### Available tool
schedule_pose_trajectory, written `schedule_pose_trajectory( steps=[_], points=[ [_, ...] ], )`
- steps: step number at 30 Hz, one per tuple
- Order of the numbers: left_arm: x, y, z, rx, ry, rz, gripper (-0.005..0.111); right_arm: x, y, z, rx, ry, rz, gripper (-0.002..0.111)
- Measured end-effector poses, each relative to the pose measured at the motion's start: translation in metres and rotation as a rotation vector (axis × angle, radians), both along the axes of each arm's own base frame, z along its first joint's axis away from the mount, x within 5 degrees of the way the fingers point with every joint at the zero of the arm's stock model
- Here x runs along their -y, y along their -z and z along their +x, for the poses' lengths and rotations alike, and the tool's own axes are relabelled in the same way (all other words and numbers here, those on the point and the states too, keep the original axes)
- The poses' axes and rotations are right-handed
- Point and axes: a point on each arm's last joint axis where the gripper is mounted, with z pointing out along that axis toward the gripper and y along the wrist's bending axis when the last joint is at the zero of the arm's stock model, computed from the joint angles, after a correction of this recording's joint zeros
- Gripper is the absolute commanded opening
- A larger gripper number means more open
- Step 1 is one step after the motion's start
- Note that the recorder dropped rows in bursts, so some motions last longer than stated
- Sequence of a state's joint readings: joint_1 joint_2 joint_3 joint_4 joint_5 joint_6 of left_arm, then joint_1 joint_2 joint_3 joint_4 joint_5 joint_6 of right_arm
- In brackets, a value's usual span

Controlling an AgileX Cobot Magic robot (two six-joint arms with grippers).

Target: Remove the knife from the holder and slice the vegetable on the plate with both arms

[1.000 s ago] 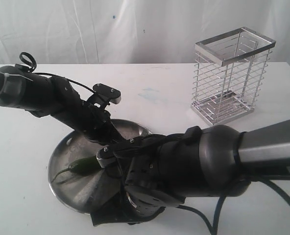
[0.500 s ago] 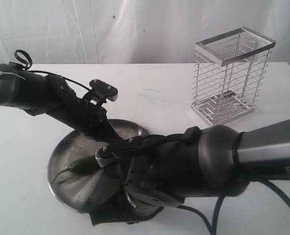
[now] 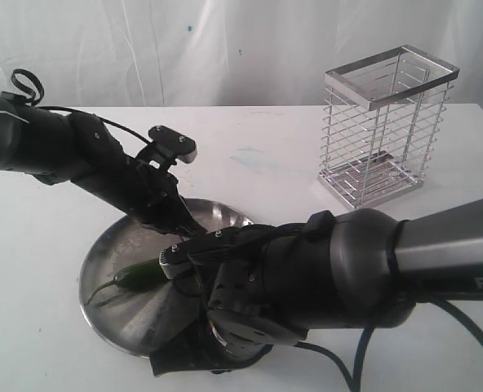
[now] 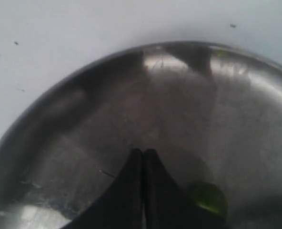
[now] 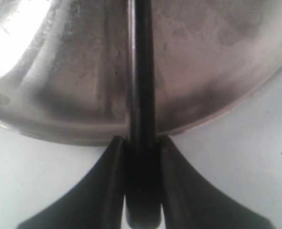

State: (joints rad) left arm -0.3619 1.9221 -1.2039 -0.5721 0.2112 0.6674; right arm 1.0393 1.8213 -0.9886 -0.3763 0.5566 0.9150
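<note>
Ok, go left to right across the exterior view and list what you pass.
Cable loop → vegetable → holder. The plate, left arm and right arm span too much to place.

The left gripper point(image 4: 143, 155) hangs low over the plate point(image 4: 84, 119), its 2 dark fingers point(image 4: 126, 191) pressed together tip to tip with nothing between them. The tips point at the dull, scuffed middle of the plate, and whether they touch the steel cannot be told. A small round green bit of the vegetable point(image 4: 207, 199) lies blurred on the plate just beside 1 finger. Past the curved rim of the plate runs the white table point(image 4: 60, 28), marked with a few tiny dark specks.
</note>
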Motion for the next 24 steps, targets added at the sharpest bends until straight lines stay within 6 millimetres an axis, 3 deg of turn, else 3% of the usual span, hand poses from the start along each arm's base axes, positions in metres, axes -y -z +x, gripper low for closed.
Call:
schedule_pose_trajectory(
  steps=[3, 24],
  points=[
    [0.000, 0.012, 0.001, -0.030, 0.002, 0.012, 0.000, 0.000, 0.000, 0.000, 0.000, 0.000, 0.000, 0.000],
    [-0.003, 0.037, 0.001, -0.026, -0.047, 0.036, 0.000, 0.004, 0.000, 0.001, 0.010, -0.018, -0.065, 0.000]
  ],
)
